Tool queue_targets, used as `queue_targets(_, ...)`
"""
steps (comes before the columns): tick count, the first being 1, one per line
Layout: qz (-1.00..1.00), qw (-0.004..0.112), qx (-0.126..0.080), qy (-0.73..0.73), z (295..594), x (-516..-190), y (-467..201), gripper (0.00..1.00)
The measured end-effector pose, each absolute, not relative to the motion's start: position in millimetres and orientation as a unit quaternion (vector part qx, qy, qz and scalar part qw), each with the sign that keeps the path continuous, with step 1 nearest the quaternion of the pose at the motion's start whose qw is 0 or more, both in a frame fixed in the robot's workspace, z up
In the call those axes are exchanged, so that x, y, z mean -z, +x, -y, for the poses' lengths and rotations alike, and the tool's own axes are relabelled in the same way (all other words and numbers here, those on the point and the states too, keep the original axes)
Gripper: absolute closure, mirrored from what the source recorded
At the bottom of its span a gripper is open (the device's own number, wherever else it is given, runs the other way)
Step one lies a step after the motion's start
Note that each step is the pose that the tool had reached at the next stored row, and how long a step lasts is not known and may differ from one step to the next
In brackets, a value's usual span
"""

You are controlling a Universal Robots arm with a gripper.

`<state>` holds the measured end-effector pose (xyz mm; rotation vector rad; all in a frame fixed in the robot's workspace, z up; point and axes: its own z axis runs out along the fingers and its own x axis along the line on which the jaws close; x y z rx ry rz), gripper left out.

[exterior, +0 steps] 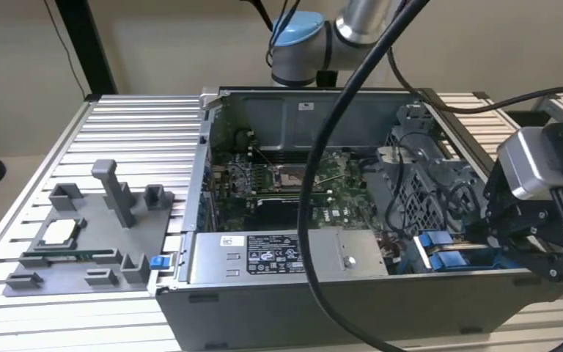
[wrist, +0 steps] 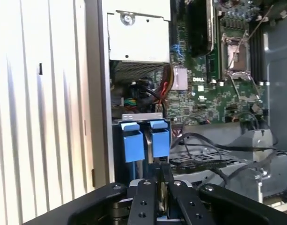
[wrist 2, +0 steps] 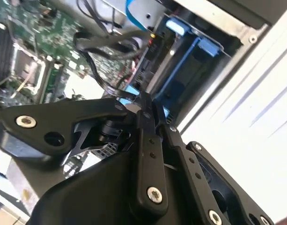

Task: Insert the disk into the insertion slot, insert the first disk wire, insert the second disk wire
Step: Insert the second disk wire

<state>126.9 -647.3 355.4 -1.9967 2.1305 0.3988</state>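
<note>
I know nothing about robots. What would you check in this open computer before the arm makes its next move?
1. Pincer aimed at the drive bay: ok, it sits just in front of the blue tabs.
2. Pincer state: ok, the jaws are shut. Whether something thin sits between them: cannot tell.
3. Insertion slot fully filled: cannot tell, the blue tabs stand at its mouth.
4. Black cables out of the way: not ok, they loop close beside the bay.
5. Computer case open for access: ok, its side is off.
</note>
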Motion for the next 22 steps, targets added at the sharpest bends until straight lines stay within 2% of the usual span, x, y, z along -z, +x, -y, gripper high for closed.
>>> queue_targets(8, -0.727, 0.05, -0.085, -0.68, 647, -355, 121, 1.0)
queue_targets(12, -0.727, 0.047, -0.082, -0.68, 646, -355, 121, 1.0)
queue_targets(14, -0.728, 0.037, -0.07, -0.681, 641, -355, 121, 1.0)
queue_targets(22, -0.728, 0.036, -0.069, -0.681, 607, -356, 121, 1.0)
